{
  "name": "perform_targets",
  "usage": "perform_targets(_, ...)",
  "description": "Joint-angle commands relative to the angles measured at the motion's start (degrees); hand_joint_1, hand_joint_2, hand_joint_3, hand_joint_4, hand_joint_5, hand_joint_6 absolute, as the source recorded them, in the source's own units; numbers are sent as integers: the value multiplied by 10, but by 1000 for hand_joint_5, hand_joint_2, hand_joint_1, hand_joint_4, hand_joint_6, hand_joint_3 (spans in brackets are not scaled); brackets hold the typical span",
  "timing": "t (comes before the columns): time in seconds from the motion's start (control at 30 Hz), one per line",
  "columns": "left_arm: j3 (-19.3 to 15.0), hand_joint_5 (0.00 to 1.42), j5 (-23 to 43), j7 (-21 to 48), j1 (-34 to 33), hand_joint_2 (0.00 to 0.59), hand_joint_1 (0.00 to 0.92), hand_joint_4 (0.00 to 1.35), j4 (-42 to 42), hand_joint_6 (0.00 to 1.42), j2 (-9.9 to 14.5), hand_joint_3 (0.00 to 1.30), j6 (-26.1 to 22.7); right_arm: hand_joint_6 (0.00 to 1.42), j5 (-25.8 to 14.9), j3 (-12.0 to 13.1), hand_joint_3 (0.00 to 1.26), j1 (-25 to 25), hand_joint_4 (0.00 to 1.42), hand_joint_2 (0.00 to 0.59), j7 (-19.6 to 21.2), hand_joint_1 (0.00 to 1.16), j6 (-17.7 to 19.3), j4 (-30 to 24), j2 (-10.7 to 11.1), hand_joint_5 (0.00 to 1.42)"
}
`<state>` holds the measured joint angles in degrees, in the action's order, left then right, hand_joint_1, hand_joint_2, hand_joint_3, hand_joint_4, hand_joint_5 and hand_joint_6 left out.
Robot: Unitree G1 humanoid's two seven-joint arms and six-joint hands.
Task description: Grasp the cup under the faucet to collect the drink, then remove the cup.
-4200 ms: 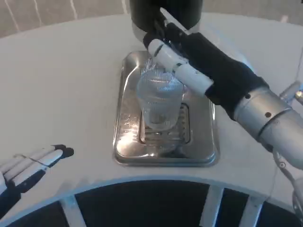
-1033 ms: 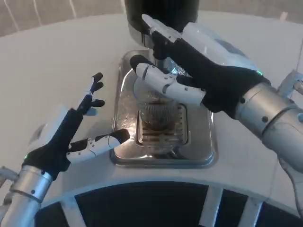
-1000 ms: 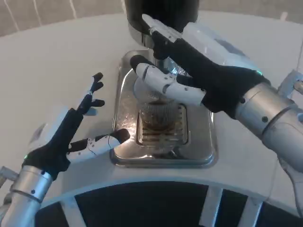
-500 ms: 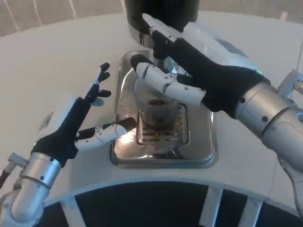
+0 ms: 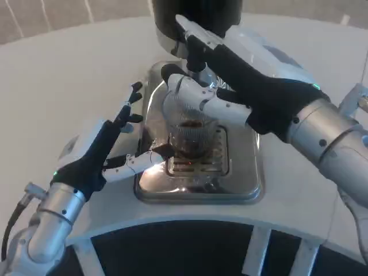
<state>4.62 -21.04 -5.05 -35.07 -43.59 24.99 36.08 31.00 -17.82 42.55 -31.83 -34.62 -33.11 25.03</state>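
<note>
A clear ribbed cup (image 5: 190, 137) stands upright on the grate of the steel drip tray (image 5: 246, 172), below the faucet (image 5: 194, 56) of the black dispenser (image 5: 198, 12). Dark drink fills its lower part. My right hand (image 5: 247, 80) reaches in from the right and its white fingers (image 5: 201, 103) are spread above the cup, hiding the rim. One finger lies up along the faucet. My left hand (image 5: 103, 150) is at the tray's left edge, holding nothing, fingers spread. Its thumb tip points at the cup's base, a little short of it.
The tray lies in the middle of the white round table (image 5: 75, 75), close to its curved front edge (image 5: 172, 221). The dispenser body stands right behind the tray. Bare tabletop stretches to the left and to the far right.
My left hand has come up from the front left and moved right to the tray's edge, fingers spread towards the cup. Dark drink has collected in the cup. The right hand has stayed above the cup.
</note>
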Motion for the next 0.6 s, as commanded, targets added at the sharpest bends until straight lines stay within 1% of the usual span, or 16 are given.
perform_targets(0.03,8,243,-6,-13,-12,41,223,0,-19,306,-3,0,6,0,-7,-7,0,-10,0,477,-9,0,8,9,-7,0)
perform_targets(0.3,15,249,-6,-17,-18,42,223,0,-36,307,-3,0,13,0,-2,9,0,-25,0,487,9,0,8,-7,-10,0)
perform_targets(0.53,17,250,-7,-17,-19,42,223,0,-40,307,-2,0,16,0,4,29,0,-48,0,487,33,0,18,-29,-9,0)
perform_targets(0.6,17,250,-7,-16,-19,42,223,0,-40,307,-2,0,15,0,9,34,0,-58,0,487,40,0,21,-47,-10,0)
